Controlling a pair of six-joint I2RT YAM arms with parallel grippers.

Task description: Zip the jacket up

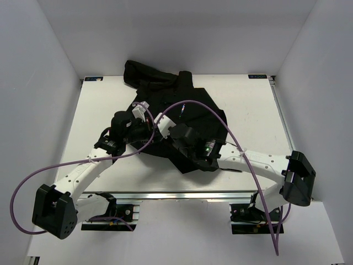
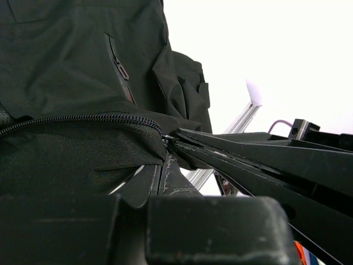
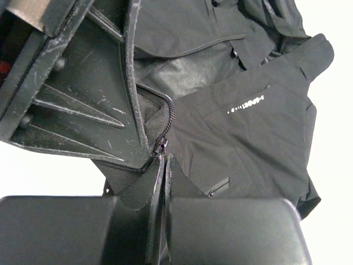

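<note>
- white flat table [image 1: 248,110], enclosed by plain pale walls [image 1: 165,33]; both arm bases are bolted at its near edge, with thin purple cables [image 1: 190,101] arching over the work area.
- left gripper [image 2: 160,178]: extends from the near left. its jaws are narrow, pinched on a flap of the large soft black fabric jacket [image 2: 66,55] just below the zipper's end.
- right gripper [image 3: 164,165]: extends from the near right. its jaws are almost together, clamped on the jacket where the slider sits at the bottom of the zipper [image 2: 83,118].
- gripper tips: both converge on the same spot at the jacket's near edge, just beside one another; whether they touch cannot be told.
- zipper: a row of black teeth runs away from the pinch point, curving across the fabric.
- jacket position: spread over the middle of the table, beyond the grippers, with a bunched part lying at the far edge towards the left.
- small pale dotted and lettered mark [image 3: 248,104]: on the chest panel, further out than the slider.
</note>
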